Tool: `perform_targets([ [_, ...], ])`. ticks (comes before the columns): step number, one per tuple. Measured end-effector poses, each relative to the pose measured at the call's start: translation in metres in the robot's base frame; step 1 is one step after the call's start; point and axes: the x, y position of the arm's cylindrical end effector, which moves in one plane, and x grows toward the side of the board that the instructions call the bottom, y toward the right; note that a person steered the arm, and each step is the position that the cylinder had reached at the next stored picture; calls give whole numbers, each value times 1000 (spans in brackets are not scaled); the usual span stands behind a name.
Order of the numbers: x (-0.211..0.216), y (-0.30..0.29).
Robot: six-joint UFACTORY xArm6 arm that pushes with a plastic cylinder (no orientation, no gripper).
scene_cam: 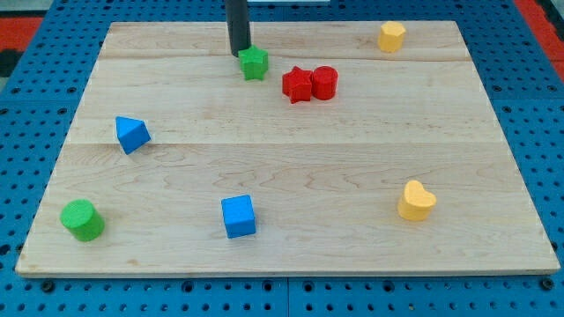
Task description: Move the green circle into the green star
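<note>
The green circle (82,219) is a short green cylinder near the board's bottom left corner. The green star (254,62) sits near the view's top, left of centre. My tip (239,53) is at the green star's upper left, touching or almost touching it. The tip is far from the green circle, which lies well below and to the left.
A red star (298,84) and a red circle (324,82) touch each other right of the green star. A blue triangle (131,134) is at the left, a blue cube (238,216) at the bottom middle. A yellow hexagon (392,36) is top right, a yellow heart (416,201) bottom right.
</note>
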Motion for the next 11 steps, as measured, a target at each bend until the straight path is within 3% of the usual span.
perform_targets([
  [3,46,15],
  [4,81,-38],
  [5,148,-58],
  [6,193,-37],
  [8,306,-118],
  [9,329,-158],
  [10,290,-186],
  [11,251,-174],
])
